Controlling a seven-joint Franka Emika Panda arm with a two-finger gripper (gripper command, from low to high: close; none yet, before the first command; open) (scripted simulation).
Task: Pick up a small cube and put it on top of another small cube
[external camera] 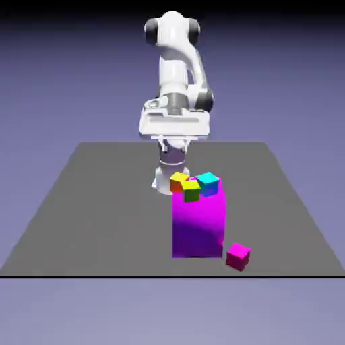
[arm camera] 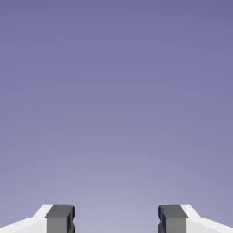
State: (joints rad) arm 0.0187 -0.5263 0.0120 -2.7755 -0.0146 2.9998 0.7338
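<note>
Small cube [external camera: 238,256] lies on the table [external camera: 87,209] beside the tall block's [external camera: 197,226] base

White arm [external camera: 176,60], dark grey joints

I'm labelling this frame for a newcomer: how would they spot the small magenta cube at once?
Start at the tall magenta block on the grey table. Go to its base on the exterior view's right: the small magenta cube sits there on the table. Unlike the cyan cube and multicoloured cube on the block's top, it lies low and alone.

Arm [external camera: 176,74]: I see smooth, glossy white shell.
Table [external camera: 101,202]: I read it as flat matt grey.
Pink cube [external camera: 238,256]: smooth, plain, faintly shaded.
Fingers [arm camera: 59,218]: matt grey tips.
</note>
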